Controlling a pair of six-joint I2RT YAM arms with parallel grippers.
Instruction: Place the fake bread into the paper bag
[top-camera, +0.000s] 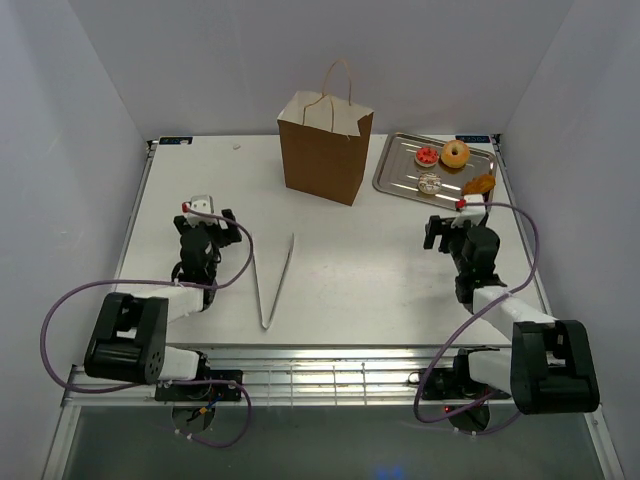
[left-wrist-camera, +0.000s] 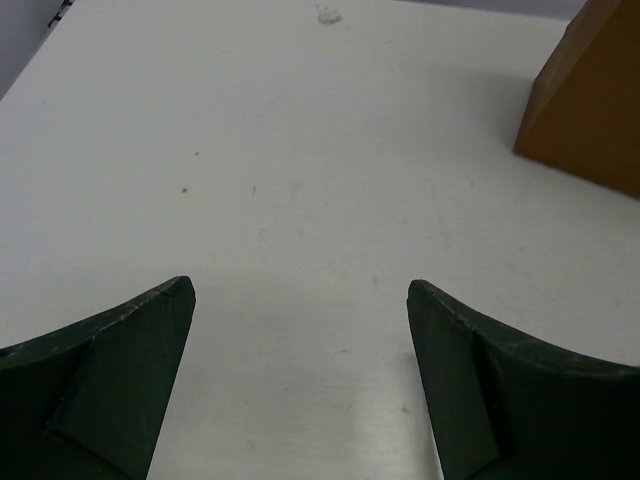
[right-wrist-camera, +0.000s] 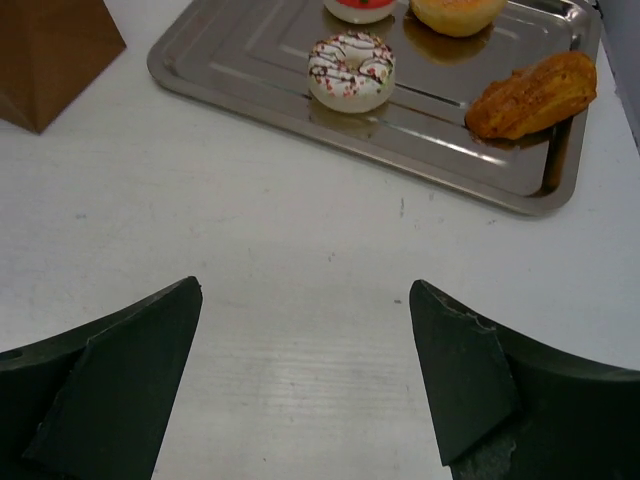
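Fake bread (top-camera: 455, 153) rests on tray (top-camera: 400, 170) (beside paper bag (top-camera: 322, 150)); left end effector (left-wrist-camera: 300, 290) and right end effector (right-wrist-camera: 305, 288) spread wide.

Fingers (right-wrist-camera: 110, 390) wide apart over the table (right-wrist-camera: 300, 250); tray (right-wrist-camera: 230, 60) at twelve o'clock holding speckled round (right-wrist-camera: 350, 70), bun (right-wrist-camera: 532, 94) at two, paper bag (right-wrist-camera: 45, 55) at ten.

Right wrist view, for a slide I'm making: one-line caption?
Open right gripper faces a silver tray holding a white sprinkled donut and a golden-brown bun.

tongs (top-camera: 280, 280) mid-table, paper bag (top-camera: 322, 160) beside tray (top-camera: 400, 172)
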